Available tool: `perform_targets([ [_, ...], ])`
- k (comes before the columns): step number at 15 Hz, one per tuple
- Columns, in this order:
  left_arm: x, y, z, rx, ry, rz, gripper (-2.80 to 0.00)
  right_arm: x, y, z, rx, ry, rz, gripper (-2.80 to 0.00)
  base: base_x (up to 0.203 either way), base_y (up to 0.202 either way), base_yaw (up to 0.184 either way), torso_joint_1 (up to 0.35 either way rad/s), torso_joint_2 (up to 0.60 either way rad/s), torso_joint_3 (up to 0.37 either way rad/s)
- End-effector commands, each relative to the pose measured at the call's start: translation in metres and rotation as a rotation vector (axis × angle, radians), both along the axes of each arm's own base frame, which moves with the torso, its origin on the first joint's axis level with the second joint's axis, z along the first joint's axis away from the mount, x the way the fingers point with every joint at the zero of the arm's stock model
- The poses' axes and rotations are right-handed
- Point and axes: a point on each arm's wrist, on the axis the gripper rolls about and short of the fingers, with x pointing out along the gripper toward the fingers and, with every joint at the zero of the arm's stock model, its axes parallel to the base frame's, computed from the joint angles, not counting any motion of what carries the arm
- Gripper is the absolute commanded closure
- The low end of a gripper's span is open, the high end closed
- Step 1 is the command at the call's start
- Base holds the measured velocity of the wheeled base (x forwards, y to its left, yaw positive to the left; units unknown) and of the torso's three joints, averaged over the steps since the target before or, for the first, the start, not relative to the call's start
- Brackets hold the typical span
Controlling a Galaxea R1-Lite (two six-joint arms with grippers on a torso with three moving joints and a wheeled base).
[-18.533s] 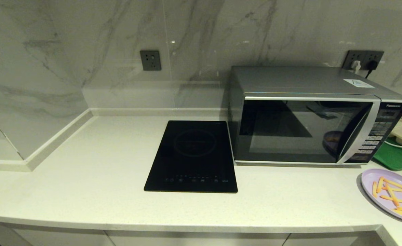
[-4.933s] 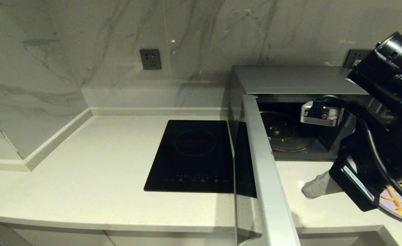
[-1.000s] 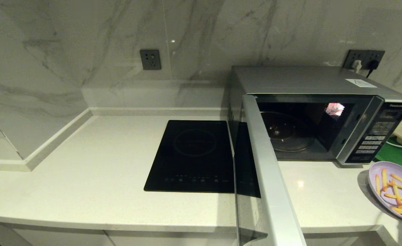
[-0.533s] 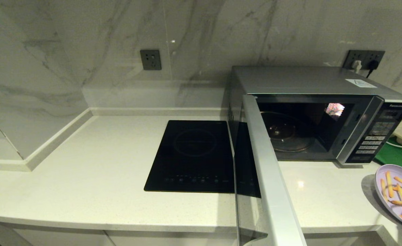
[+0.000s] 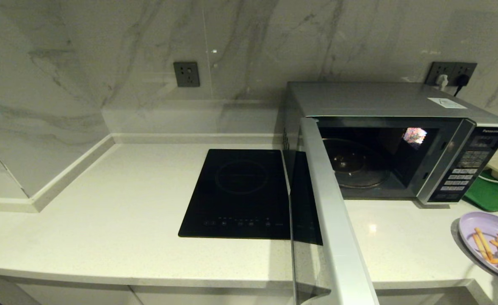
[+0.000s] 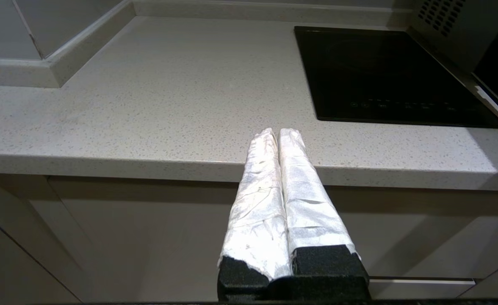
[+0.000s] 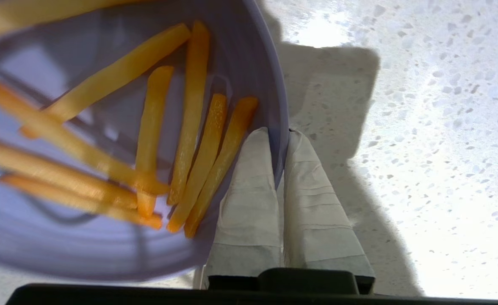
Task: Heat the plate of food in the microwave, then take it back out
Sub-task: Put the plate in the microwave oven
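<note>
Plate (image 5: 471, 226) and microwave (image 5: 376, 99)
The lilac plate with orange-yellow fries sits tilted at the desk's right end, its rim pinched between wrapped jaws; the silver microwave behind stands open, door swung left.

The microwave (image 5: 384, 140) cavity stood open with only its turntable (image 5: 355, 163) inside. The door (image 5: 329, 212) jutted out toward six o'clock, walling off approach from nine o'clock; bare counter (image 5: 397, 237) lay before the opening.
</note>
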Motion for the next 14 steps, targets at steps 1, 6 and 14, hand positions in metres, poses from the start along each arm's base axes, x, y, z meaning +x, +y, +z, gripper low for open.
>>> perform_targets([
  [1,0.000,0.000,0.000,-0.001,0.000,0.001,0.00,-0.002,0.002,0.011,-0.019,-0.025,-0.002,0.00,0.000,0.000,0.000,0.000,0.00,0.000],
  [6,0.000,0.000,0.000,-0.001,0.000,0.001,0.00,-0.006,0.008,0.028,-0.032,-0.073,0.031,0.00,0.000,0.000,0.000,0.000,0.00,0.000],
  [14,0.000,0.000,0.000,-0.001,0.000,0.001,0.00,-0.019,0.043,0.041,0.025,-0.136,0.230,0.00,0.000,0.000,0.000,0.000,0.00,0.000],
])
